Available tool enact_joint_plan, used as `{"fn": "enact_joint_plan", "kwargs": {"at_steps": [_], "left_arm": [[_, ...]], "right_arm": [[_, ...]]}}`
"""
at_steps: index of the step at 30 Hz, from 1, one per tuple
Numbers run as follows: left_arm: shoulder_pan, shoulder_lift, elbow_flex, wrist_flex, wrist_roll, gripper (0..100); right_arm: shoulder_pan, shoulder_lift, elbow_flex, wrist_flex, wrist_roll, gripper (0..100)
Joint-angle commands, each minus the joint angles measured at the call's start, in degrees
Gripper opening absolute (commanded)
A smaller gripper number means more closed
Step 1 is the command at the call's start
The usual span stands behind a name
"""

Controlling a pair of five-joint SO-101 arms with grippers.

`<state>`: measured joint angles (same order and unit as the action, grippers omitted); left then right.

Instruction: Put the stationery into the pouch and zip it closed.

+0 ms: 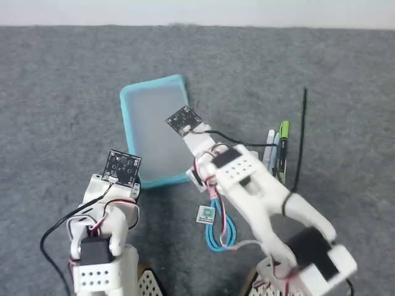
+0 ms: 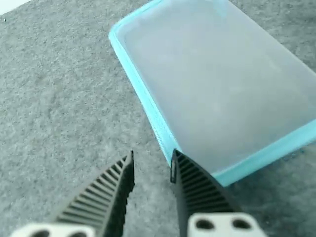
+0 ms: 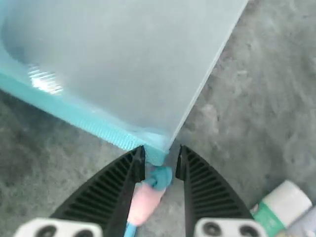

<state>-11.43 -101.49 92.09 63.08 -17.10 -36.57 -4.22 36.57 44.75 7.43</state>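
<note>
Left arm [image 1: 102,240]: seen at the near left of the high view, folded short, with the wrist pitched forward and down.
Left gripper [image 2: 150,165]: aimed downward; its two ribbed fingers are held parted by a narrow gap.
Right arm [image 1: 265,197]: stretched on a diagonal from the near right toward the middle, reaching farther out than the left.
Right gripper [image 3: 160,153]: aimed downward, low over the surface; its fingers are likewise held a little apart.
</note>
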Motion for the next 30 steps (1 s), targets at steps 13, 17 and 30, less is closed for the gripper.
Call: {"fn": "enact_joint_plan", "kwargs": {"at_steps": [13, 17, 30], "left_arm": [[0.4, 0.7, -2.6, -2.1, 0.9, 12], [0.4, 0.8, -3.6, -1.1, 0.8, 12], [0.7, 33.8, -24.0, -5.4, 0.9, 12]], "right_arm": [[-4.8, -17.7, 6.8, 4.9, 4.7, 5.2], [-2.4, -10.6, 3.8, 0.2, 4.7, 5.2], [2.2, 3.6, -15.5, 3.7, 2.7, 5.1]]}}
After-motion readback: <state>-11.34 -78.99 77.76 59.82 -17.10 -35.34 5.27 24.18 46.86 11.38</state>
